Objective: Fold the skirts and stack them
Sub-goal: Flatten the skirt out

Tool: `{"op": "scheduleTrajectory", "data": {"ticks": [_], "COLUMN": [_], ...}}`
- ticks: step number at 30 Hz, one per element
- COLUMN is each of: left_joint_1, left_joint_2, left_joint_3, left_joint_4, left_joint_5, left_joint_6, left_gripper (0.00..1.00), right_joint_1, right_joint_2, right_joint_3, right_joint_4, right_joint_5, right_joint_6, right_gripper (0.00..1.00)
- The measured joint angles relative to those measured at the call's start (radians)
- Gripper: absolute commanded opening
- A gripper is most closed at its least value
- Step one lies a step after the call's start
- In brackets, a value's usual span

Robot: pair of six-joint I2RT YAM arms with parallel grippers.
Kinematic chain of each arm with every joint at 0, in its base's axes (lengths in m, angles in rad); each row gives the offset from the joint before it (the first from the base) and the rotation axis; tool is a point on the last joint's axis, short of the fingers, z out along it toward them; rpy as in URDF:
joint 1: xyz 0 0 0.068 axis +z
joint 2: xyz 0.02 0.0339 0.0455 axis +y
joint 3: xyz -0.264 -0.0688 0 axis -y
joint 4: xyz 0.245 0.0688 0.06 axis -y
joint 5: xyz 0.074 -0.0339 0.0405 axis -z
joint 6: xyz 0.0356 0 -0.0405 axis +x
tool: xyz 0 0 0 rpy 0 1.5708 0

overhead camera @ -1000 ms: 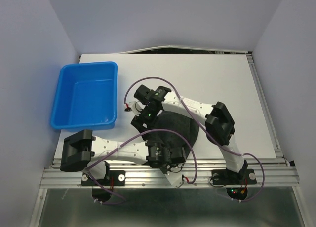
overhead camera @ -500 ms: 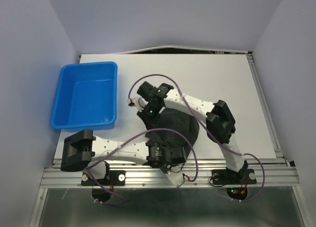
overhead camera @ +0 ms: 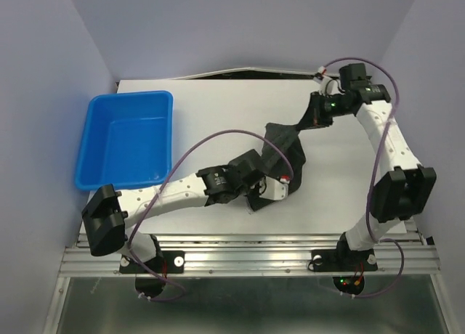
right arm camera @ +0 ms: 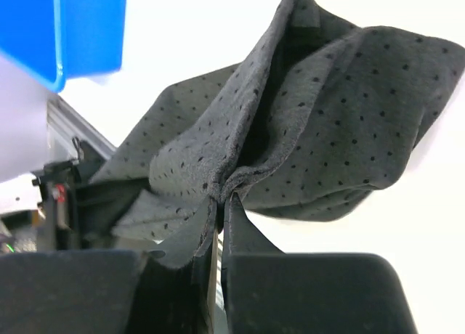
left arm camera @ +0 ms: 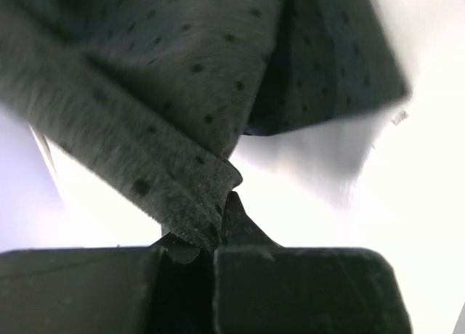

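Holding a charcoal dotted cloth skirt (overhead camera: 282,144) aloft, the left claw (left arm camera: 218,221) and right claw (right arm camera: 220,203) clamp tight on its edges; folding and stacking remain undone.

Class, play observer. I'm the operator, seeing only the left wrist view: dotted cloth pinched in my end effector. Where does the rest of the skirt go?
Observer: The skirt stretches from yours to the right end effector, near the table's far right corner.
Operator: Is that one gripping it?
Observer: Yes, it is shut on a bunched edge.
Operator: Anything in the tub?
Observer: No, the blue tub is empty.
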Motion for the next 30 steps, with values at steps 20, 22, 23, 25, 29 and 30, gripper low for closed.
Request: {"op": "scheduleTrajectory", "data": {"ticks": [20, 22, 23, 25, 29, 30], "left_joint_1": [0.393, 0.402, 0.408, 0.417, 0.433, 0.435], "left_joint_2": [0.116, 0.116, 0.116, 0.116, 0.106, 0.099], "left_joint_3": [0.043, 0.004, -0.016, -0.051, -0.103, -0.117], "left_joint_4": [0.072, 0.099, 0.116, 0.152, 0.212, 0.222], "left_joint_5": [0.558, 0.573, 0.581, 0.589, 0.596, 0.596], "left_joint_6": [-0.255, -0.26, -0.261, -0.268, -0.279, -0.28], "left_gripper": [0.38, 0.38, 0.39, 0.39, 0.4, 0.4], "right_joint_1": [-0.151, -0.151, -0.151, -0.151, -0.151, -0.151], "right_joint_2": [-0.275, -0.275, -0.275, -0.275, -0.264, -0.262], "right_joint_3": [-0.449, -0.449, -0.449, -0.449, -0.448, -0.448], "right_joint_4": [0.229, 0.241, 0.248, 0.255, 0.266, 0.268], "right_joint_5": [0.075, 0.062, 0.054, 0.045, 0.04, 0.039], "right_joint_6": [0.113, 0.125, 0.13, 0.139, 0.151, 0.155], "right_gripper": [0.01, 0.01, 0.01, 0.01, 0.01, 0.01]}}
